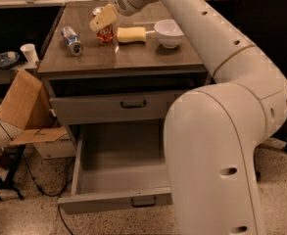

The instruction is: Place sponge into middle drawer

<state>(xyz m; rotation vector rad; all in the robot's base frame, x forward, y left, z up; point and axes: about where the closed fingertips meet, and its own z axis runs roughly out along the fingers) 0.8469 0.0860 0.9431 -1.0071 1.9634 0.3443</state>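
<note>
The pale yellow, soft rectangular sponge lies flat on the brown cabinet top, nearer the front edge than the far one, with nothing gripping it. At its 3 o'clock, just beside it, sits a white round bowl. At its 9 o'clock stands a small red can. My cream-coloured two-finger gripper hovers at roughly the sponge's 10 o'clock, over the red can and apart from the sponge. I cannot tell whether it is set wide or narrow, but it carries nothing I can see. Farther out at 9 o'clock a silver-and-blue can lies on its side. At 6 o'clock, low in the cabinet, the long grey middle drawer is pulled fully out and its tray looks bare, while the upper grey drawer above it is shut. By my reading the drawer is ready and the rest remains: the grasp, the lift, the carry down to 6 o'clock and the release. Counting: one sponge, one bowl, two cans, two grey drawers, one gripper.
</note>
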